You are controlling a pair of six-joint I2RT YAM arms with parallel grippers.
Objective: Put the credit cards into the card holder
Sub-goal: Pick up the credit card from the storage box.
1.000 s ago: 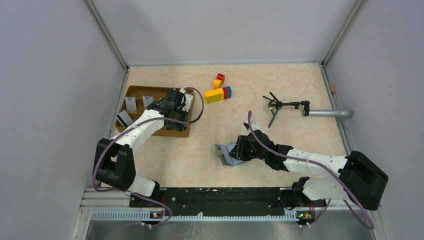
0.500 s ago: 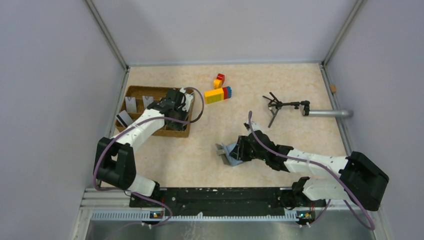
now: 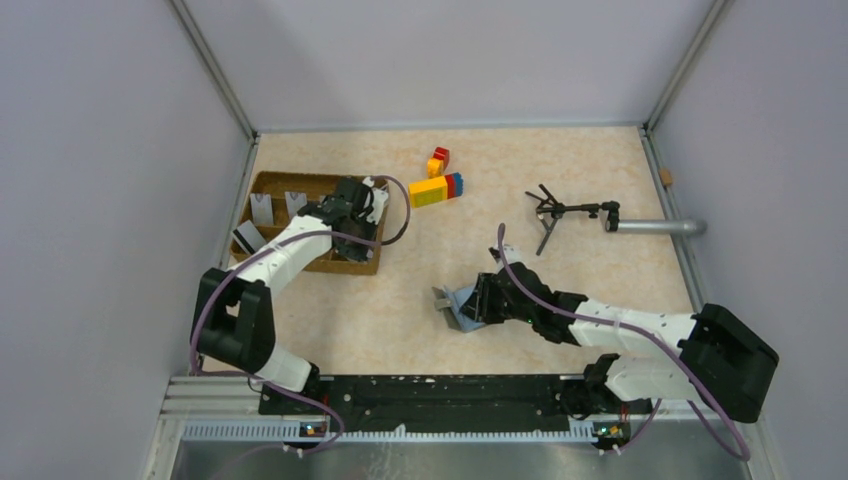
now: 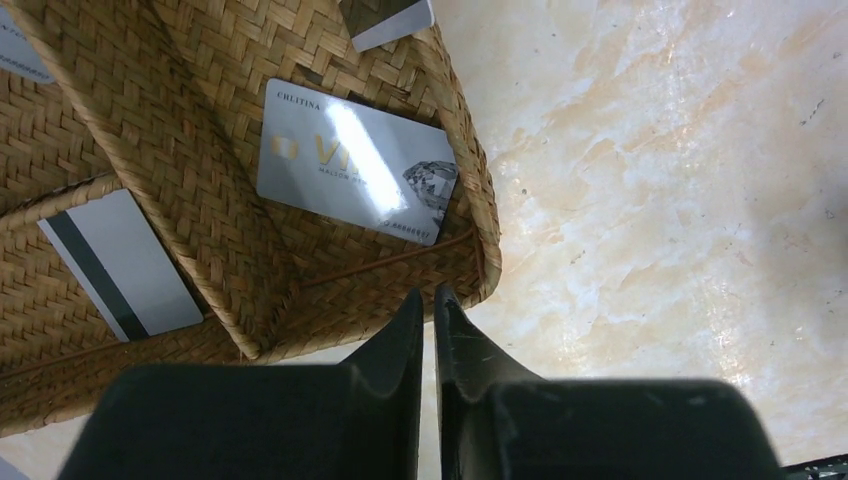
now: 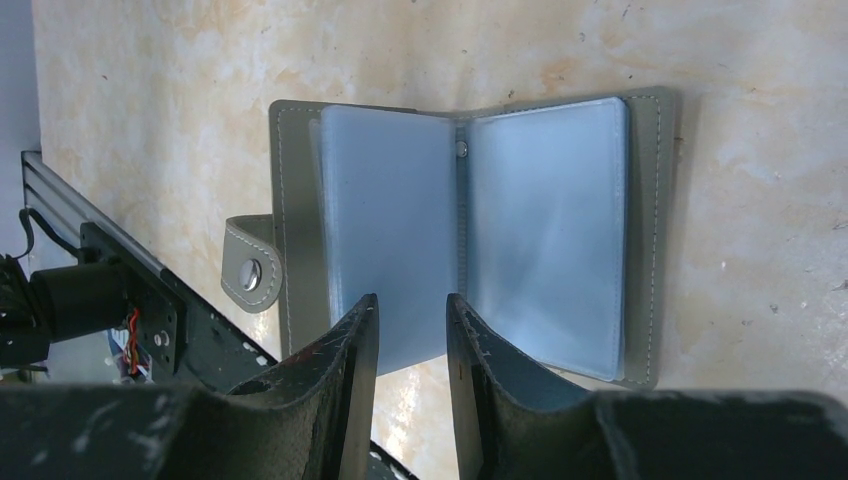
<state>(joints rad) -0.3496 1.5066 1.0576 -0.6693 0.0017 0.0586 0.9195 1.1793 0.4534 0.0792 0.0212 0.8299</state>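
Observation:
The card holder [image 5: 545,230] lies open on the table, grey outside with pale blue inner panels, its snap tab at the left. My right gripper [image 5: 412,300] hovers over its near edge, open, with the left panel's edge showing in the gap; the same gripper [image 3: 478,298] is at the holder [image 3: 455,305] in the top view. Several credit cards sit in the wicker tray [image 4: 200,200]: a silver one [image 4: 355,175] and a striped one [image 4: 120,265]. My left gripper [image 4: 432,295] is over the tray's near corner, shut with nothing in it.
A yellow, blue and red brick stack [image 3: 436,188] and a smaller red and yellow brick [image 3: 438,160] lie at the back. A black tripod-like tool [image 3: 560,212] and a silver cylinder [image 3: 655,227] lie at the right. The black rail [image 5: 110,290] runs along the near edge.
The left gripper's jaws have come together over the tray, and its arm has shifted slightly. The right arm and the card holder have not moved.

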